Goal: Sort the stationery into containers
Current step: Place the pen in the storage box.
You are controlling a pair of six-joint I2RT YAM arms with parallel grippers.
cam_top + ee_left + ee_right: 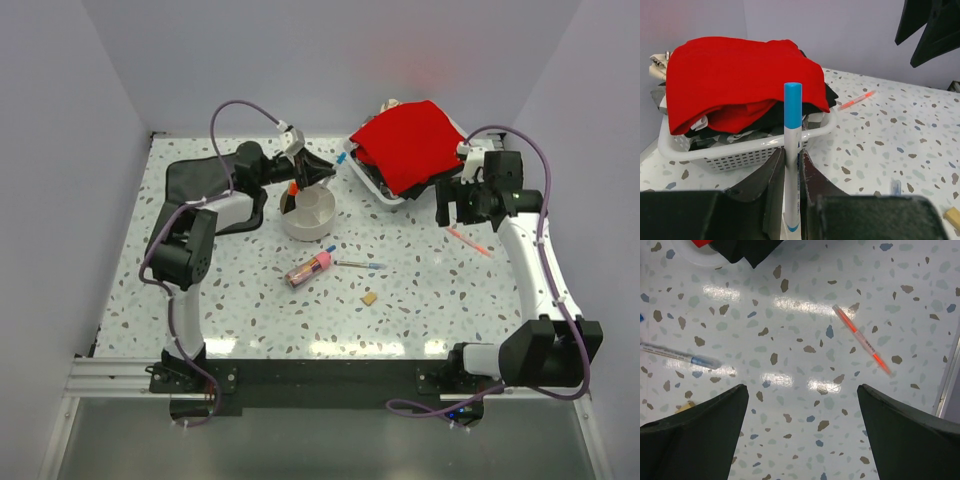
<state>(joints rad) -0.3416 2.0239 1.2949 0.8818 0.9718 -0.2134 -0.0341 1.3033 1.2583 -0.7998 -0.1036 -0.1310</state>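
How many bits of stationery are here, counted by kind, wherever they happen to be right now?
Pens: 3 (blue-capped pen in the left gripper; thin blue pen and orange pen lying loose)
Highlighters: 1 (orange-and-black highlighter, in the bowl)
Fat sticks: 1 (pink-capped stick)
Erasers: 1 (tan eraser)
Total: 6

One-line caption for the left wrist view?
Left gripper clamps a blue-capped pen, with a white basket of red cloth beyond.

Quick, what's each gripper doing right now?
Left gripper: closed on a blue-capped pen.
Right gripper: open, holding nothing.
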